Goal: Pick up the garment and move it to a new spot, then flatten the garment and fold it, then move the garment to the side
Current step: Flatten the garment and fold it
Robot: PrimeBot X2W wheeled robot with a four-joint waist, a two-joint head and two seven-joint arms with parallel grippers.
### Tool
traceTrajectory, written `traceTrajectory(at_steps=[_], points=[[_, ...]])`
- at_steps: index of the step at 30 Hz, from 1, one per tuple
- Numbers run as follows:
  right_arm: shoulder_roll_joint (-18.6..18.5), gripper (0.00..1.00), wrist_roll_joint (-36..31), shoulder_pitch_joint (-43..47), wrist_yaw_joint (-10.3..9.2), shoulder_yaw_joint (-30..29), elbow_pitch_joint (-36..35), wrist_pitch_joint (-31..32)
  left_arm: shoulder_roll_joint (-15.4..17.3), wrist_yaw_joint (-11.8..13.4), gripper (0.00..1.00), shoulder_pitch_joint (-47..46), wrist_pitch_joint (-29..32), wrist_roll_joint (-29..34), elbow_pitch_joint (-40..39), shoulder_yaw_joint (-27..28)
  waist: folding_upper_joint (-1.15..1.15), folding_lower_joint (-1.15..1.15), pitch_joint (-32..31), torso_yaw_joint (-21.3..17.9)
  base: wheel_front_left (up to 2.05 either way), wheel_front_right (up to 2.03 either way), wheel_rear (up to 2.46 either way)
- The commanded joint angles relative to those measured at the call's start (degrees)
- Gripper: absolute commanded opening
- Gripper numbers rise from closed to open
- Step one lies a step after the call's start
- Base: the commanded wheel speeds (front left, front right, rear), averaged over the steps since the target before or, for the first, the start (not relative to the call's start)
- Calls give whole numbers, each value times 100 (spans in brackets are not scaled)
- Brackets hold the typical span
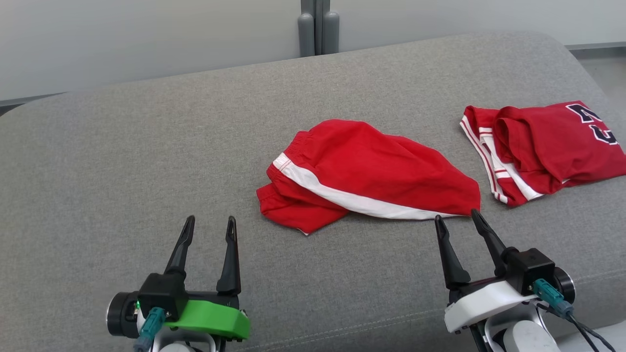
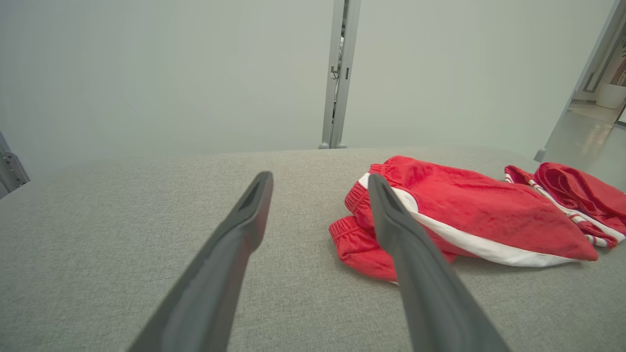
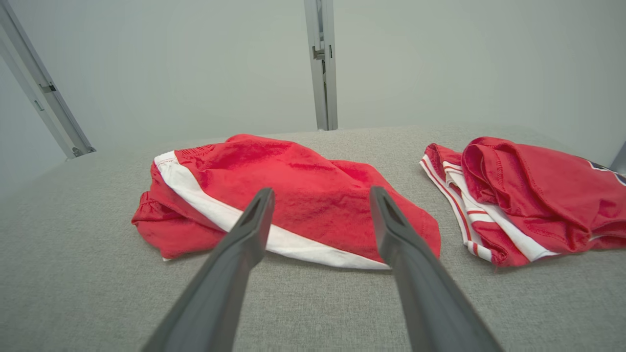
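Looked down on a wide grey cushion [image 1: 122, 171]. Found the red shorts [image 1: 371, 171] crumpled at its middle, white stripe up, near a folded red jersey [image 1: 552, 146] on the right. Judged the shorts light, limp and sure to sag, so best pinched at both waistband corners. Noted the right gripper [image 1: 456, 215] spread wide and empty, tips at the shorts' near edge. Noted the same wide, empty spread on the left gripper [image 1: 210, 219], well apart from the cloth.

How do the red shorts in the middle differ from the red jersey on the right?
The red shorts carry one broad white stripe; the red jersey has thin red-and-white trim and dark letters. The shorts lie mid-cushion; the jersey lies farther right, cut by the head view's edge. Both are red, rumpled, and rest on the gray cushion.
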Motion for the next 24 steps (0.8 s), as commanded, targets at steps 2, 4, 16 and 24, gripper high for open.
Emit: traceTrajectory(at_steps=[2, 4, 16, 24], points=[[-9, 100, 107, 63, -9, 63, -76, 2, 6, -50, 100, -21, -15, -178, 75, -28, 0, 0, -8, -33, 0, 0, 0], [-8, 100, 143, 40, -9, 148, -123, 2, 6, -112, 100, -201, -15, -282, 202, -47, 0, 0, 22, -91, 0, 0, 0], [-11, 100, 97, -262, -9, 333, -209, 2, 8, -615, 100, -2807, 1162, -1145, 2226, -615, 0, 0, 543, -541, 0, 0, 0], [-8, 100, 145, -392, -9, 369, -266, 2, 10, -405, 100, -3990, 2471, -1704, 3323, -901, 0, 0, 824, -872, 0, 0, 0]])
